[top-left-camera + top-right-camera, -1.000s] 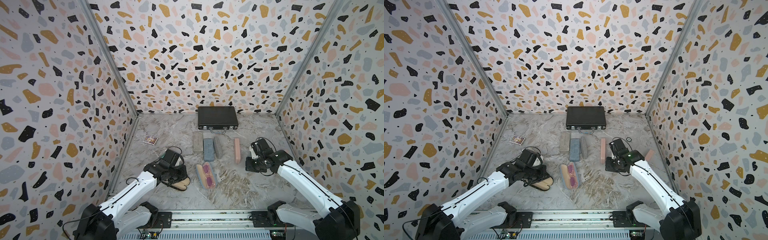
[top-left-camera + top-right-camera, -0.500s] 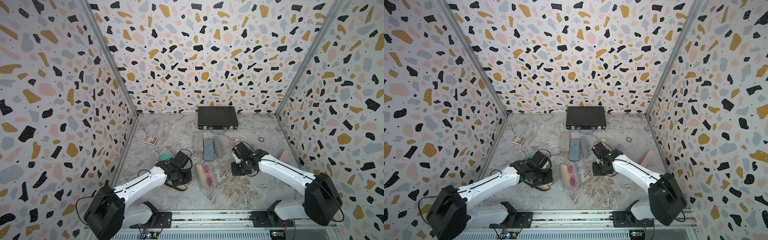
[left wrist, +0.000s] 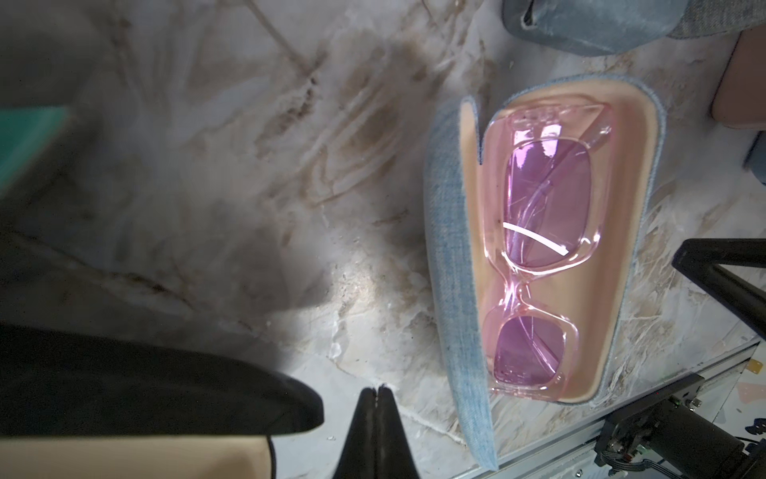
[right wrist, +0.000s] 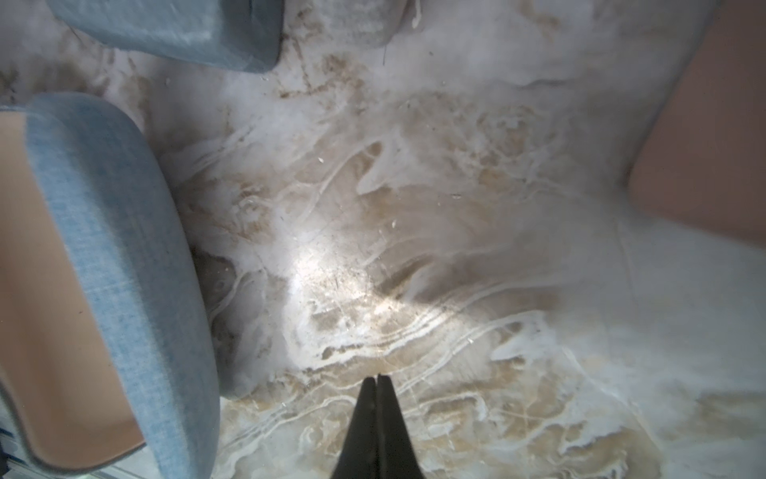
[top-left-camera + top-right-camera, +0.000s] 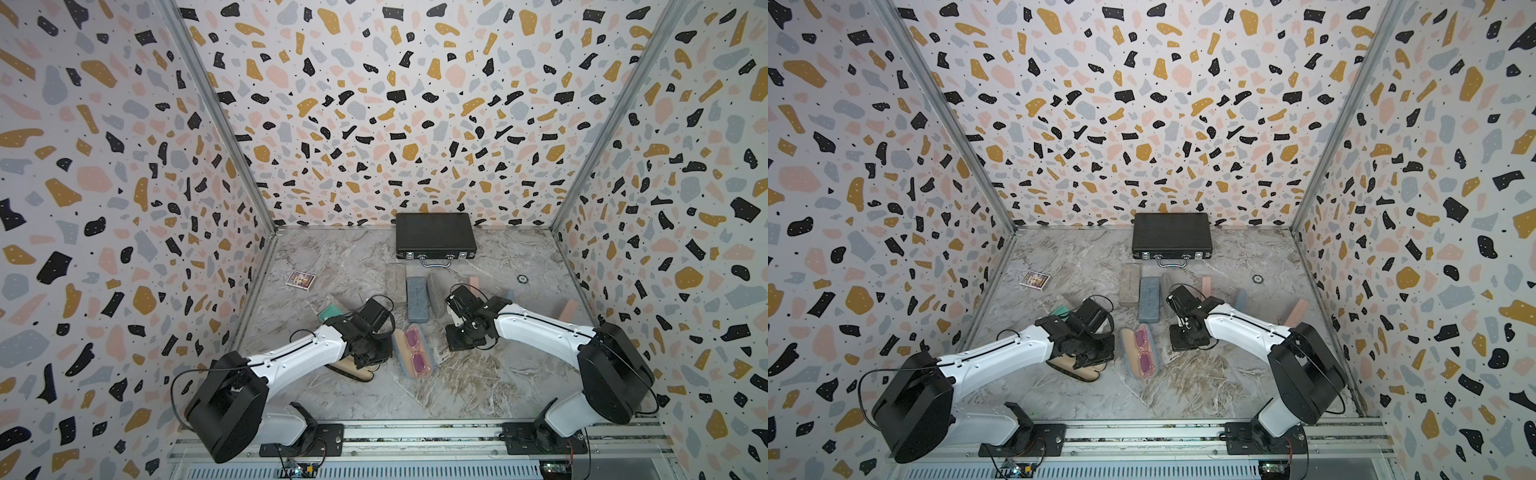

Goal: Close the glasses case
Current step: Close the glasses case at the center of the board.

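The case (image 5: 400, 348) lies open, pink glasses (image 3: 547, 199) inside, right between the two grippers. The left gripper (image 3: 89, 390) is pinched together on nothing, with the case just beside it, apart. The right gripper (image 4: 377, 378) is also closed and empty, the case near its side.

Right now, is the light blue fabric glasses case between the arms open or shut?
Open. The light blue fabric glasses case shows its tan lining, and the pink clear-framed sunglasses lie uncovered inside it.
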You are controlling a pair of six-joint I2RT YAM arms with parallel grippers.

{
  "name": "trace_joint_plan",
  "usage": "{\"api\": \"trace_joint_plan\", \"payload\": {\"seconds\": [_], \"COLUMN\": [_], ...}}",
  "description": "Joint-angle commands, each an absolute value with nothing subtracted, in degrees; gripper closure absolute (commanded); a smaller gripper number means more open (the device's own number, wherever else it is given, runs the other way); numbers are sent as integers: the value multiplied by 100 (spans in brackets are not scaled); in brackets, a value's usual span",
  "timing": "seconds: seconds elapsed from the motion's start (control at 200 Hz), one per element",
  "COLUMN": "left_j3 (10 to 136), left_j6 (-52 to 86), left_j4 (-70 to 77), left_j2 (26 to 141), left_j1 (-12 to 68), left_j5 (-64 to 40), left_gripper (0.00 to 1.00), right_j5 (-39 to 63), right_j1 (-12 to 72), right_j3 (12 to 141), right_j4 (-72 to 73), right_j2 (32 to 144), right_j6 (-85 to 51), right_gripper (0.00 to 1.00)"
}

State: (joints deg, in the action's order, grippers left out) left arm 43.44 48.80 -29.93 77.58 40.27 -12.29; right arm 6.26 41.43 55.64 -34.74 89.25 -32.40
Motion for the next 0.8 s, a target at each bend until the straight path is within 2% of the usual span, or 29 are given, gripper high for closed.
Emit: {"api": "trace_joint_plan", "payload": {"seconds": [0.0,0.796], "left_j3": [4526,4675], "left_j6": [4891,4931], "left_j4": [-2817,-2474], "left_j2": [7895,8394], "left_j1": [4094,4292], "left_j5": [-1160,-1213], "left_gripper": [100,100], "right_j5": [650,655], "right_j1": [4214,4855], "right_j3": [5774,6384], "right_j4": [-3446,-3238], "right_j2": [9006,9867], "right_j6": [-3305,-3520], "right_gripper": [100,100]}}
